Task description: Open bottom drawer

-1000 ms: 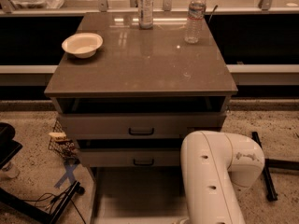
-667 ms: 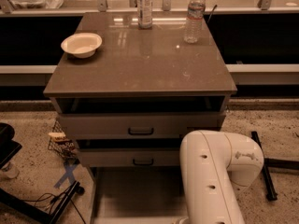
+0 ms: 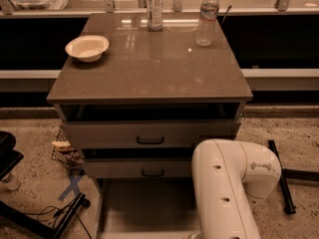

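A grey cabinet [image 3: 149, 78] holds three drawers. The top drawer front [image 3: 99, 133] and the middle drawer front [image 3: 109, 168] each show a small black pull handle, and both stand slightly out from the frame. The bottom drawer [image 3: 144, 208] stands pulled out toward me. Its pale inside shows from above, and its front and handle lie at the picture's lower edge, out of sight. My white arm [image 3: 229, 193] fills the lower right and reaches down past the drawer. My gripper is out of view, below the arm and the picture's lower edge.
On the cabinet top stand a white bowl [image 3: 87, 47], a bottle with a label [image 3: 154, 6] and a clear water bottle [image 3: 207, 16]. A small wire basket [image 3: 65, 153] sits on the floor at the left, with black cables [image 3: 50, 215] nearby. A black bar [image 3: 281, 178] lies at the right.
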{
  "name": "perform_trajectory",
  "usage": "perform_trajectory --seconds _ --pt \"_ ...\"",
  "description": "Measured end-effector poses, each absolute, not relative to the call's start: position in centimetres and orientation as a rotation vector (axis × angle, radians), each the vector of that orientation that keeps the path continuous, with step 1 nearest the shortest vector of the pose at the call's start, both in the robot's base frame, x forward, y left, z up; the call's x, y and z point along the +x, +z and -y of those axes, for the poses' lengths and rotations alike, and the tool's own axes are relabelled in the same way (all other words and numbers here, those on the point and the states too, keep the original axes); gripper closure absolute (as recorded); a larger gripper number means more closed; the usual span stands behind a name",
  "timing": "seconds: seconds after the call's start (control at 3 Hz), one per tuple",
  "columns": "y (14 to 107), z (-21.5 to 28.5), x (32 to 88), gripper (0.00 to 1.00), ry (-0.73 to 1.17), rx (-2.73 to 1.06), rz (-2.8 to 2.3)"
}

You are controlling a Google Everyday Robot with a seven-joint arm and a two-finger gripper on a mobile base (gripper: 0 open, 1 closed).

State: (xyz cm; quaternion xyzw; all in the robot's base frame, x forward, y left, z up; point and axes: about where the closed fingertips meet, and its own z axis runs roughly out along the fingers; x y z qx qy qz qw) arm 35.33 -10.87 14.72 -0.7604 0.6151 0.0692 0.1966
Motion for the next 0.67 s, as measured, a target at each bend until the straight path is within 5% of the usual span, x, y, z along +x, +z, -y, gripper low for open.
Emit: perform_trajectory --seconds 0.67 --pt "14.62 10.74 35.19 0.12 0.198 -2.130 -1.722"
